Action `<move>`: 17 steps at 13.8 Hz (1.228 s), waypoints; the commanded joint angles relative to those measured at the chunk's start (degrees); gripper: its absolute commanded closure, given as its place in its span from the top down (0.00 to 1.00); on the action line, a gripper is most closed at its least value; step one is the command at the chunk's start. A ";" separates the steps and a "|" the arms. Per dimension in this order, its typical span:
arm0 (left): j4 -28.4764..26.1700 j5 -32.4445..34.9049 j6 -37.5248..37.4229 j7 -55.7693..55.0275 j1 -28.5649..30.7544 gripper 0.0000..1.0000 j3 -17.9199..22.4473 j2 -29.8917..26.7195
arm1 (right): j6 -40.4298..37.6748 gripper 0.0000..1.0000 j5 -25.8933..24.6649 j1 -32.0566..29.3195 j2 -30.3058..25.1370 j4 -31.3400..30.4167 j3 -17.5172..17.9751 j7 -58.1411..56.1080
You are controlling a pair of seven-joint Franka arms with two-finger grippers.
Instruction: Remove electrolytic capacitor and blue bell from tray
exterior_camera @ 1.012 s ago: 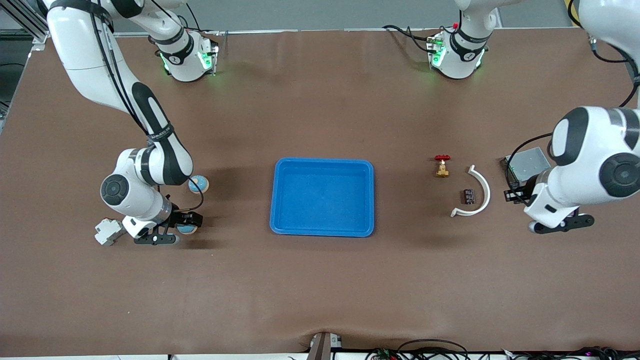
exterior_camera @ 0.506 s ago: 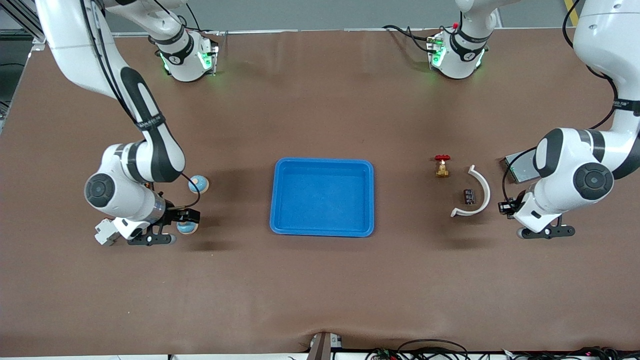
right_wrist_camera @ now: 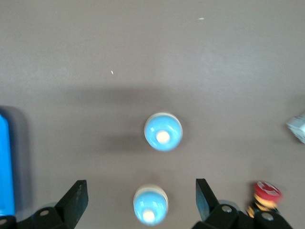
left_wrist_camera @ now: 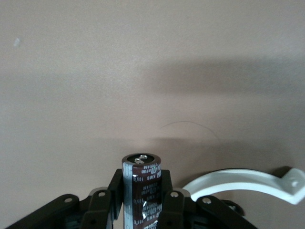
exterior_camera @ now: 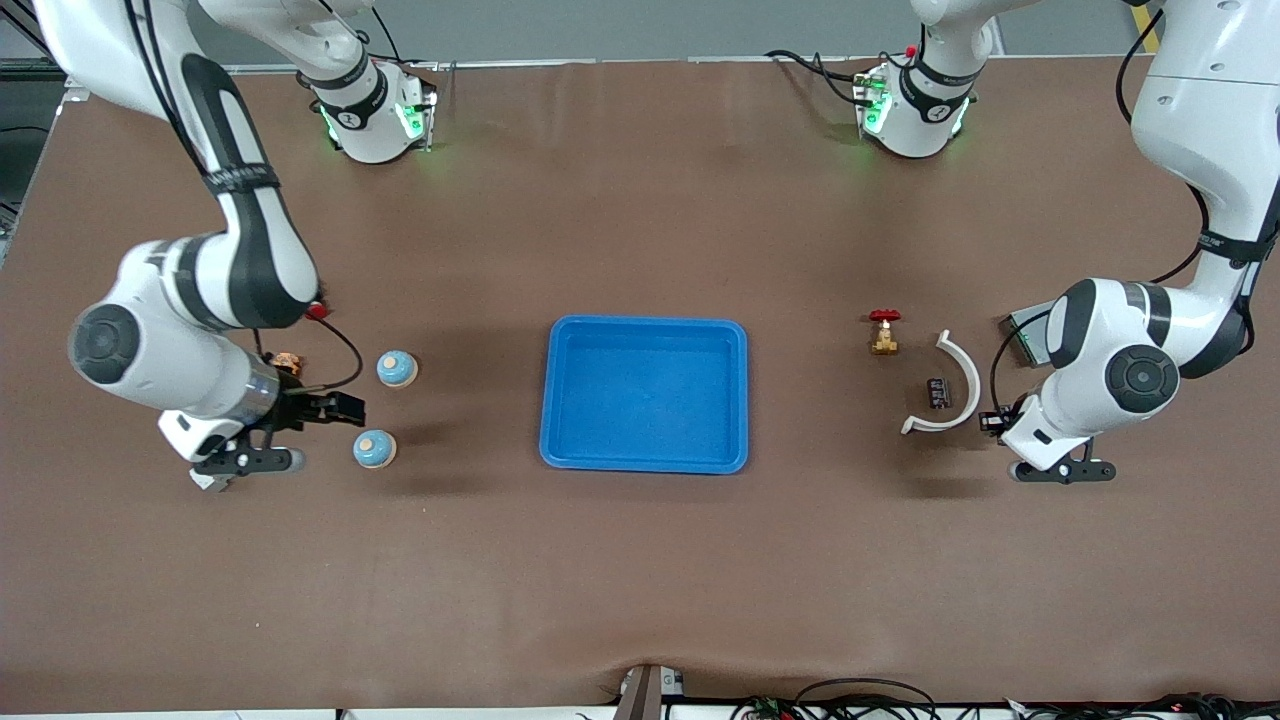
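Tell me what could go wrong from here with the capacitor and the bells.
1. The left gripper grips the capacitor upright over the table near the white bracket. If it is set down there, it may bump the bracket or topple.
2. The right gripper rises open well above the nearer bell, which sits close to the other bell. A sideways swing lower down could knock them.

I see bright blue tray [exterior_camera: 647, 394] on brown table [exterior_camera: 640, 580]. Two light-blue bells [exterior_camera: 397, 369] [exterior_camera: 374, 449] with pale centres, toward right arm's end from tray. Toward left arm's end: dark brown, silver-striped capacitor [left_wrist_camera: 141, 191], white curved clip [exterior_camera: 948, 385], red-handled brass valve [exterior_camera: 884, 332].
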 commanded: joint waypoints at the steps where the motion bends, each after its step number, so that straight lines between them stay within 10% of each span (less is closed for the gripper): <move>1: -0.36 2.50 0.63 1.92 1.60 0.00 -0.41 0.27 | -8.67 1.00 -2.62 -0.84 -3.29 4.08 -0.56 -0.51; 14: -1.15 3.29 0.63 2.54 2.40 0.00 -0.50 2.74 | -29.35 1.00 -4.12 -1.80 -9.10 16.84 -4.96 1.51; 17: -1.06 3.03 0.71 2.36 2.40 0.14 -0.58 2.82 | -29.88 1.00 -3.94 -3.91 -10.59 17.63 -5.31 -0.84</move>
